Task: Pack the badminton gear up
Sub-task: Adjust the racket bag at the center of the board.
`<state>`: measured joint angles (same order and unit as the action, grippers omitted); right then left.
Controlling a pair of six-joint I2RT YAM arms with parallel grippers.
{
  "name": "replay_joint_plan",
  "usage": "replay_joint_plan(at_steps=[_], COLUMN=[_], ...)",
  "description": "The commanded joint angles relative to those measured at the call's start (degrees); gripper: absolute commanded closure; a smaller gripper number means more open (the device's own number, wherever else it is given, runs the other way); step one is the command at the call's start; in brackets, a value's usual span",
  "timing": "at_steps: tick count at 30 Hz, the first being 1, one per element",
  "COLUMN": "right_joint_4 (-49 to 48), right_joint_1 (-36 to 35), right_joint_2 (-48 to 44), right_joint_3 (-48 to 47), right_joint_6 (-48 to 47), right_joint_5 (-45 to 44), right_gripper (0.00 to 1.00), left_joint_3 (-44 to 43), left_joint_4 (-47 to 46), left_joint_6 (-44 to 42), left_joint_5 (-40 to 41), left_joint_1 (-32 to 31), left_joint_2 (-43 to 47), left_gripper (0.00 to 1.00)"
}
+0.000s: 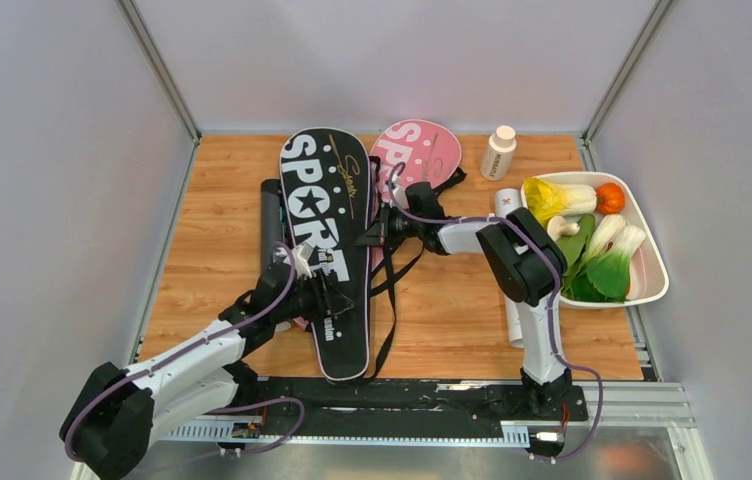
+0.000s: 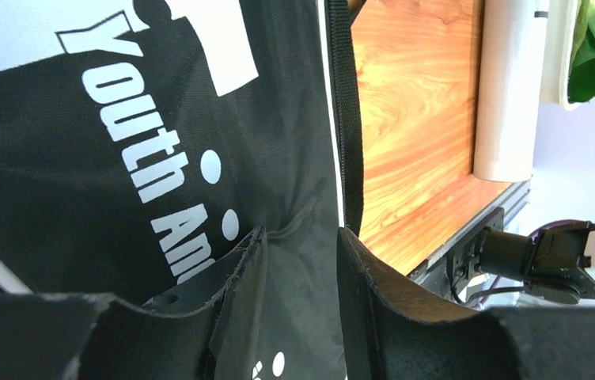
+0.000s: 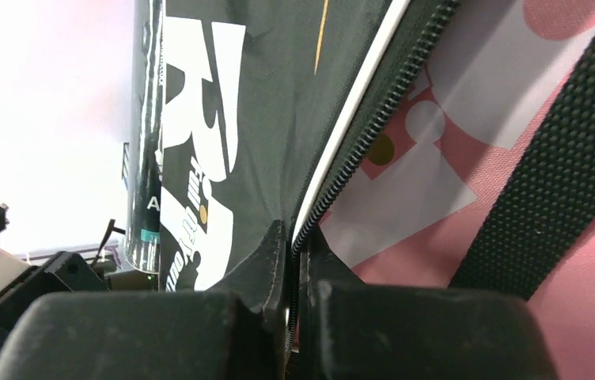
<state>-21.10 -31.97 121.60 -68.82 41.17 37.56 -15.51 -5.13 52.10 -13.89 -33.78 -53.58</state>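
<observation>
Tabletop (image 1: 472, 320) of wood carries the black bag (image 1: 320, 235), lying lengthwise at the middle, its right edge over the pink bag (image 1: 424, 150). Near its narrow end the left gripper (image 2: 298, 237) holds its half-closed jaws at the black fabric, not yet gripping it. The right gripper (image 3: 294, 233) is pinched tight on the black bag's zipper edge.
</observation>
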Motion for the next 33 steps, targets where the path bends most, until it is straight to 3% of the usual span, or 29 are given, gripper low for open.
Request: replay_joint_plan(at_steps=[1, 6, 10, 16, 26, 33], right_joint_4=[3.6, 17.7, 32.2, 48.7, 52.0, 45.0], right_joint_1=[-0.6, -0.7, -1.3, -2.7, -10.3, -16.9], right_joint_2=[-7.4, -15.6, -18.6, -24.1, -34.1, -34.0], right_joint_3=[-2.9, -9.1, -15.9, -27.7, -25.3, -18.3], right_joint_6=[-6.4, -13.2, -24.7, -36.5, -61.1, -68.2], right_joint_5=[0.0, -3.8, -13.6, -28.1, -49.0, -66.2], right_gripper=[1.0, 1.0, 1.0, 1.0, 1.0, 1.0], left_joint_3=[-5.8, -21.4, -37.0, -52.9, -68.1, -78.6], left_joint_4=[11.4, 25.0, 29.4, 32.2, 33.8, 43.0], left_joint_6=[-3.7, -9.2, -14.4, -14.7, -7.4, 1.3], left_joint_5=[5.9, 17.0, 24.3, 22.4, 19.1, 22.8], left_joint_1=[0.0, 0.9, 2.6, 11.0, 21.9, 30.9], left_joint_2=[3.5, 4.2, 2.0, -5.3, -14.2, -18.8], left_gripper=[0.54, 0.51, 0.45, 0.42, 0.41, 0.4])
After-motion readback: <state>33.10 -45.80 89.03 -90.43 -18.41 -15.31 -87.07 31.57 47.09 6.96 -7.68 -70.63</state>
